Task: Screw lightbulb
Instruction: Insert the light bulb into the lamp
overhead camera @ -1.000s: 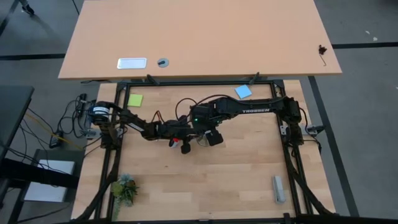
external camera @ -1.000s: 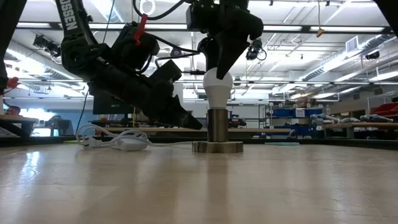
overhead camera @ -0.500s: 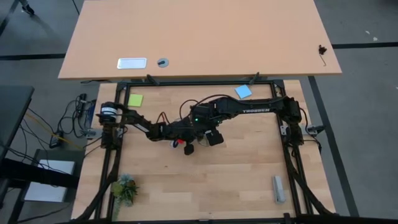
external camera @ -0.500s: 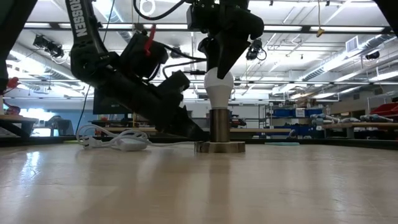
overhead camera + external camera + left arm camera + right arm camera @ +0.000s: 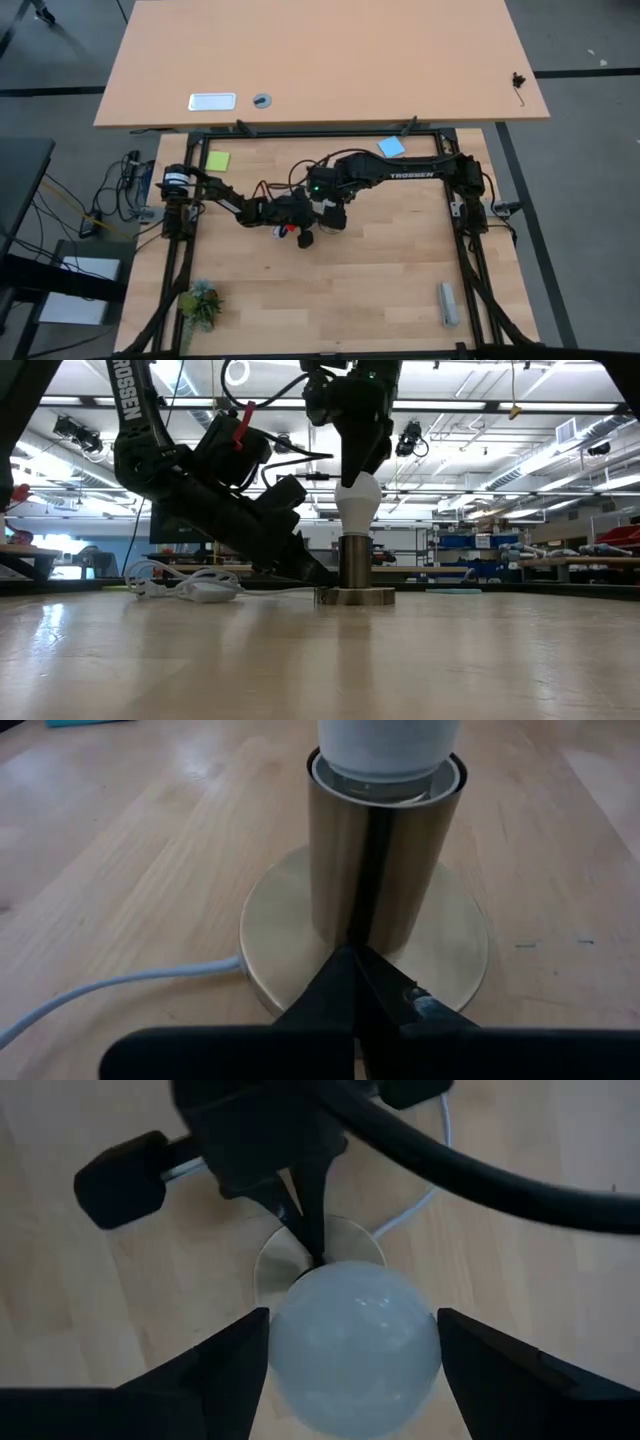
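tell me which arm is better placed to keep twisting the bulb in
Right: the right gripper sits atop the lightbulb, fingers on both sides. The left gripper is shut, pressing down on the socket base.

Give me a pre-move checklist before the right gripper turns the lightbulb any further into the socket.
1. Right gripper closed on the lightbulb, a finger on each side: ok.
2. Lightbulb neck seated in the socket mouth: ok.
3. Left gripper shut, tips pressed on the socket base to steady it: ok.
4. Socket standing upright on the table: ok.
5. White cable lying away from both grippers: ok.
6. Thread fully tightened: cannot tell.
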Controlling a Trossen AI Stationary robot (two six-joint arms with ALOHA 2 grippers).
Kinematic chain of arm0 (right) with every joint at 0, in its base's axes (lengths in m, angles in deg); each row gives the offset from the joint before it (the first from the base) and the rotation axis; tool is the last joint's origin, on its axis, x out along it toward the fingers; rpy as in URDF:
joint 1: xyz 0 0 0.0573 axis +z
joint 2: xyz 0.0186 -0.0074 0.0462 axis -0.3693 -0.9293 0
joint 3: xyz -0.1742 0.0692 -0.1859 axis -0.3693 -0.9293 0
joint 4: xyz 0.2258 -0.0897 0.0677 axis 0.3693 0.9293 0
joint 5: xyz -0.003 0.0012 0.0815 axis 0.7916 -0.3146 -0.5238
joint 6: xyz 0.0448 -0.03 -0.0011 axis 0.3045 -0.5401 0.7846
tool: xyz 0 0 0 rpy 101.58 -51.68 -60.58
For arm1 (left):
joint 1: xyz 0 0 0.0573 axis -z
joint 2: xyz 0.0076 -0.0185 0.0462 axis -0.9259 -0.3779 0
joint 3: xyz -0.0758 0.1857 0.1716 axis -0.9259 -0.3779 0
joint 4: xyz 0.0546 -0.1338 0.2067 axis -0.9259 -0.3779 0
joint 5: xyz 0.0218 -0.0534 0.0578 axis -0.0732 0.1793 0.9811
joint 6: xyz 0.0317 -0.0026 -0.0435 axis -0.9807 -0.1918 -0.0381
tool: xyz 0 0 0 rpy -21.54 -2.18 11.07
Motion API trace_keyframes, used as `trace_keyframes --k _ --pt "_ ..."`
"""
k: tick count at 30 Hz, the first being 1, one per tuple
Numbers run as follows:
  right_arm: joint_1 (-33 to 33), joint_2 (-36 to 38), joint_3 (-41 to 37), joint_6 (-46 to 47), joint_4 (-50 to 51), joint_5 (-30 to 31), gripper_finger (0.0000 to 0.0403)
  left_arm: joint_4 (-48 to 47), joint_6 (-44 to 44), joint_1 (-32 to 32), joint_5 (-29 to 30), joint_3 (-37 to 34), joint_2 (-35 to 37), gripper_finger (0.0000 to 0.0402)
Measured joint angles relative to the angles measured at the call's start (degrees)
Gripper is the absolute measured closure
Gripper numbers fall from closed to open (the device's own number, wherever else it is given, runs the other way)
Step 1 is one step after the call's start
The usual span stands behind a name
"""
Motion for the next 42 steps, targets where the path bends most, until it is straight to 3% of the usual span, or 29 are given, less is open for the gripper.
trace_keyframes --k 15,24,27,42 --pt "2.12 0.63 3.67 -13.79 -1.49 3.55 0.0077 -0.17 0.02 0.00 -0.09 -0.11 -0.02 0.0401" --pt "1.23 0.58 5.16 -35.75 2.78 -0.36 0.0075 -0.32 0.00 -0.02 -0.77 -0.11 -0.04 0.0401" --pt "-0.05 0.52 5.16 -38.10 3.10 -3.63 0.0079 -0.33 -0.04 -0.02 -0.79 -0.11 -0.04 0.0401" --pt "-1.51 0.35 0.63 -39.46 1.49 -4.04 0.0094 -0.26 -0.04 -0.02 -1.07 -0.15 -0.07 0.0401"
